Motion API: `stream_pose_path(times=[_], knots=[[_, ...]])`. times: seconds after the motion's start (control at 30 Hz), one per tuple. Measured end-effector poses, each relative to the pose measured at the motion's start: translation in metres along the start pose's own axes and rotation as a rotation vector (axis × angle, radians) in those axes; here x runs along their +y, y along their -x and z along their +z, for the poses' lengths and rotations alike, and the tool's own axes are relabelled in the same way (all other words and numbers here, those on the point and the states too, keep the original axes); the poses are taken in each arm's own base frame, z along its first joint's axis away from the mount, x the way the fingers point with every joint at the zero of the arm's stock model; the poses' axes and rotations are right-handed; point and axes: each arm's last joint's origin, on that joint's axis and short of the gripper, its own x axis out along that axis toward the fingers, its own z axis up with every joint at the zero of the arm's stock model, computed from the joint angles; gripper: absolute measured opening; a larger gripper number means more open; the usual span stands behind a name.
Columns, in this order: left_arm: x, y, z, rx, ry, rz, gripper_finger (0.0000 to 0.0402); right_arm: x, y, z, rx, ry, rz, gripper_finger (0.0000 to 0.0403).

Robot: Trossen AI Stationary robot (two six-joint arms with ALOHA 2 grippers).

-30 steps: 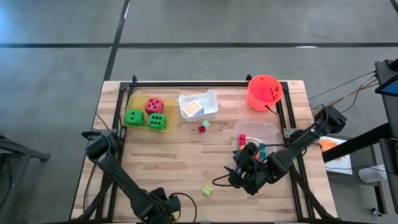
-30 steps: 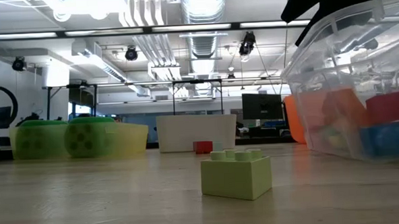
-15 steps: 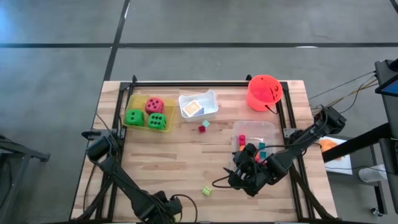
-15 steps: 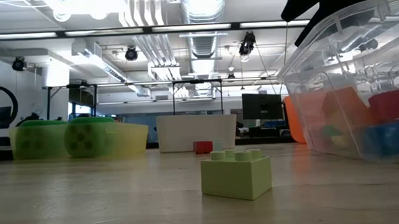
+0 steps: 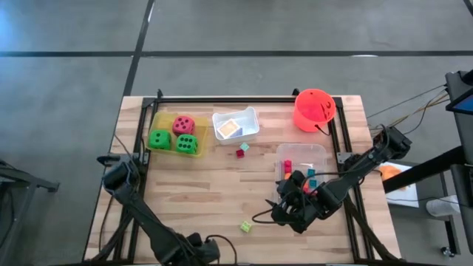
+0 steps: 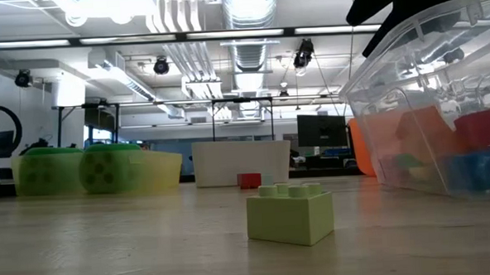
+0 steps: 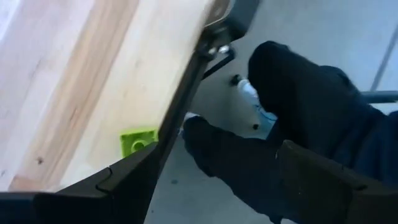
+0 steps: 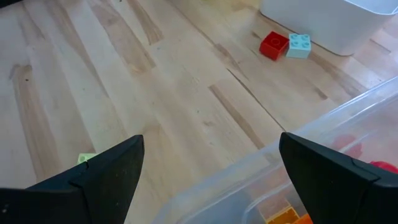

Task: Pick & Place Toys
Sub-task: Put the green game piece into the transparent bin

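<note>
Table: pale wood planks (image 5: 199, 192) with a black frame along the edges, standing on grey floor crossed by dark lines.
Room: in the low view, a ceiling of strip lights and ducts, with a dark monitor (image 6: 322, 131) beyond the table.
Right gripper (image 5: 284, 205): over the near corner of the clear tray (image 5: 319, 153); fingers spread wide, holding nothing.
Left gripper (image 5: 194, 251): at the table's near edge, fingers parted and empty.
Dice: two green (image 5: 160, 139) and one pink-red (image 5: 184, 124) in the yellow tray (image 5: 158, 119).
Card (image 5: 229, 129): in the white tray (image 5: 250, 116).
Bricks: light-green brick (image 5: 245, 226) alone near the front edge; red brick (image 5: 241, 152) touching pale-blue brick (image 8: 299, 45) just beside the white tray; more inside the clear tray.
Bucket (image 5: 313, 109): orange-red, at the far right corner.
</note>
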Motion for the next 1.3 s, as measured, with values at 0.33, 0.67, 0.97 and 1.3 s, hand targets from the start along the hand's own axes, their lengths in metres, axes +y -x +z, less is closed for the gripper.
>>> stream_pose_path(times=[0.33, 0.67, 0.97, 1.3], knots=[[0.025, -0.024, -0.009, 0.062, 0.039, 0.112, 0.0315, 0.001, 0.001, -0.001, 0.001, 0.0, 0.005, 0.0369], [0.034, -0.039, -0.012, 0.052, -0.079, 0.093, 0.0315, 0.001, 0.001, -0.001, 0.001, -0.001, 0.012, 0.0369], [0.046, -0.051, -0.016, 0.039, -0.149, 0.124, 0.0315, 0.003, 0.002, -0.001, 0.009, 0.005, 0.025, 0.0369], [0.048, -0.053, -0.019, 0.035, -0.213, 0.132, 0.0315, 0.003, 0.002, -0.001, 0.013, 0.01, 0.031, 0.0369]])
